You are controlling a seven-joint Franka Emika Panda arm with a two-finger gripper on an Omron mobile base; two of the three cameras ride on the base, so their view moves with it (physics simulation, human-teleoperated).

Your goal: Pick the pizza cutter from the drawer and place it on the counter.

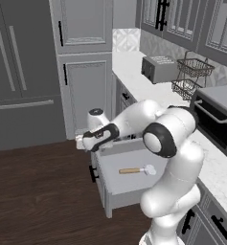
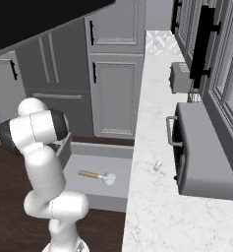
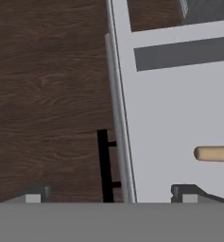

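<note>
1. Drawer (image 1: 129, 184) pulled out from the grey cabinets under the desk (image 2: 152, 206), its flat front panel toward the dark wood floor (image 1: 38, 191); short black bar handle (image 3: 103, 165) on the outside of the panel.
2. Pizza cutter (image 1: 136, 170) lying flat on the drawer bottom, light-brown wooden handle toward the drawer front, round silver wheel blade toward the cabinets; also at (image 2: 97, 175), with only the rounded handle end showing at (image 3: 213, 153).
3. Tool (image 1: 86, 140) spread wide, holding nothing, hanging above the front edge of the drawer; one fingertip (image 3: 35, 196) over the floor, the other over the drawer interior, front panel and black handle between them in the hand view.
4. Pizza cutter apart from the tool, off to the side of the fingertip over the drawer, untouched.
5. White marble-patterned desk carrying a silver toaster (image 1: 158, 68), a wire basket (image 1: 191, 76), a dark toaster oven (image 2: 201, 157) and a tiny white cylinder (image 2: 157, 166) just beside the oven.
6. Tall grey cabinet doors (image 1: 84, 91) with black handles beyond the drawer, at the far end of the desk.
</note>
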